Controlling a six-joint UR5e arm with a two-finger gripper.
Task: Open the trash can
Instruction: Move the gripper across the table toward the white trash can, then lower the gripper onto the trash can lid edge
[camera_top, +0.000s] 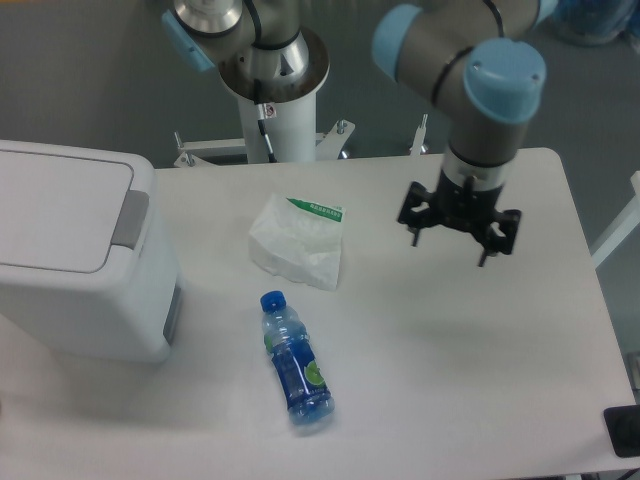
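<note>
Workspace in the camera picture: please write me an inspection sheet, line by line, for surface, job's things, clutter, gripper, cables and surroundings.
Surface: white table, no spills seen.
Job's things: trash can at the left edge, lid shut, grey push tab on its right side.
Clutter: tissue pack mid-table; water bottle lying on its side, blue cap toward the back.
Gripper: gripper open, empty, above the right half, far from the trash can.
Cables: thin black cable on the white pedestal.
Surroundings: grey floor, second arm's pedestal behind.
</note>
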